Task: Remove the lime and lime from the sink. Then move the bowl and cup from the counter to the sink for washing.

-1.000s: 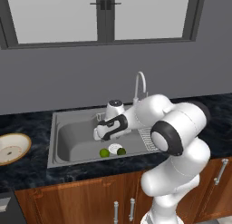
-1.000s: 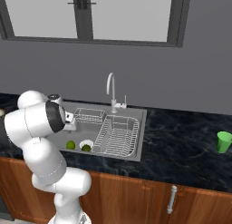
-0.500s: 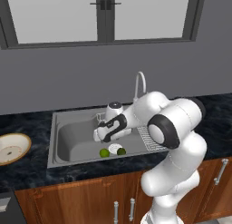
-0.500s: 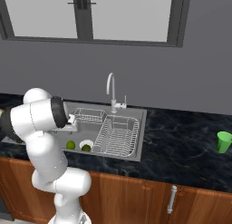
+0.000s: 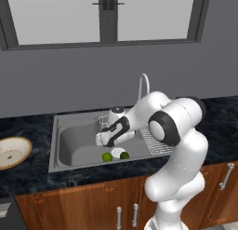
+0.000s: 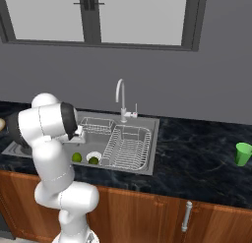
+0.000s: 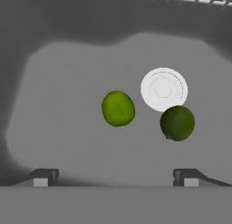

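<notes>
1. Limes sit on the floor of the sink [image 5: 69, 140]: the brighter lime [image 7: 118, 108] lies near the middle of the hand view, and the darker lime [image 7: 177, 123] lies at about four o'clock from it, touching the white drain [image 7: 163, 89] at the drain's lower edge.
2. The end effector [image 7: 115, 177] hangs over the basin with its fingers spread wide and nothing between them; the brighter lime lies almost centred between the two tips, further along the line of sight.
3. By the look of it, the first step is in hand: clearing the fruit from the sink, with neither lime lifted yet.
4. The next move probably calls for a straight descent onto the brighter lime, a close around its middle, and a lift out to the desk [image 6: 197, 153]. A round fruit may roll if one finger touches first.
5. The bowl [image 5: 11, 152] waits on the desk at nine o'clock of the sink in the left base view.
6. The cup [image 6: 242, 153] stands well apart, at three o'clock of the sink in the right base view.
</notes>
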